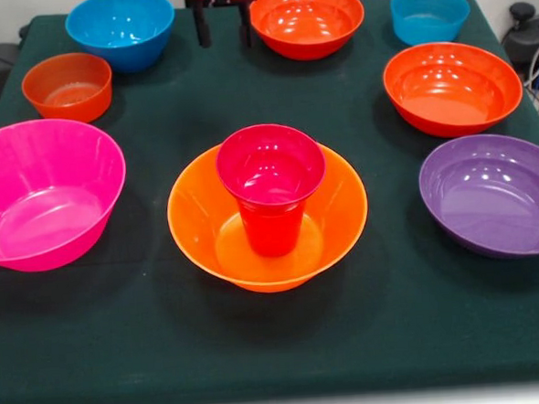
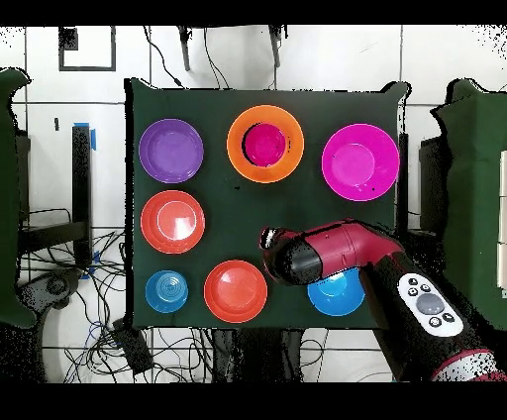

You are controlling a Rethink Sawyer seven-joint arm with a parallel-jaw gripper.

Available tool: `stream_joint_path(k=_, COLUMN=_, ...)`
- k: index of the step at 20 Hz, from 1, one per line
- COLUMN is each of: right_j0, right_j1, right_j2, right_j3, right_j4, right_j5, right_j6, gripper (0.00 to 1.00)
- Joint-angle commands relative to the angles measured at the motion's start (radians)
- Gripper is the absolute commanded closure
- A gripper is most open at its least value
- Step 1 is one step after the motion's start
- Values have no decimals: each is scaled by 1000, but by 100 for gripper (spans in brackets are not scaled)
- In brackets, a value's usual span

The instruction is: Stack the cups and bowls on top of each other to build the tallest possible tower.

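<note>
Red cup [image 1: 271,188] stands upright inside the large orange bowl [image 1: 193,227], mid-table toward the near edge of the front view; pink bowl [image 1: 42,193] and purple bowl [image 1: 493,193] flank it, each apart. Gripper [image 1: 223,20] shows only 2 dark tips at the top edge between blue bowl [image 1: 120,28] and orange-red bowl [image 1: 307,18], touching nothing; can't tell its spread. No readable writing; green cloth [image 1: 278,339] bare in front.
</note>
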Motion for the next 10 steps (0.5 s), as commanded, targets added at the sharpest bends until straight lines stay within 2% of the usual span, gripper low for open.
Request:
stream_joint_path(k=1, right_j0=-27, right_j1=88, right_j2=-14, right_j3=-45, right_j4=-87, right_j5=-25, right_j6=-143, gripper=0)
stream_joint_path(k=10, right_j0=-117, right_j1=72, right_j2=94, right_j3=-92, right_j4=-31, right_j5=98, right_j6=-312, gripper=0)
